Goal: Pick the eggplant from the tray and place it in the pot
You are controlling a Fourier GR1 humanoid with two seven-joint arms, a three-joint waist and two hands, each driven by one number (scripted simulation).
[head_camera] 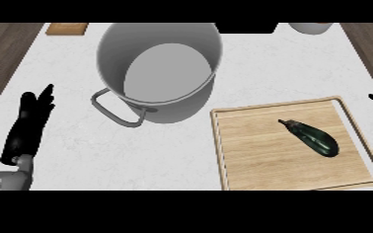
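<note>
Fingers on my left hand (29, 123) are straight, pointing up, holding nothing, parked at the counter's left edge. My right hand (371, 97) is just a sliver at the right edge, can't tell its state. The eggplant (315, 137) lies on the wooden tray (247, 163), right side. The grey pot (115, 47) stands near the tray's upper-left corner.

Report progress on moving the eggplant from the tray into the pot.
Done: nothing yet. The eggplant lies untouched on the wooden tray, and the pot holds nothing. In hand: nothing; the left hand rests open at the view's left edge, away from both. Left: the whole job, meaning reach the eggplant, grasp it, lift it, carry it over and set it in the pot.
</note>
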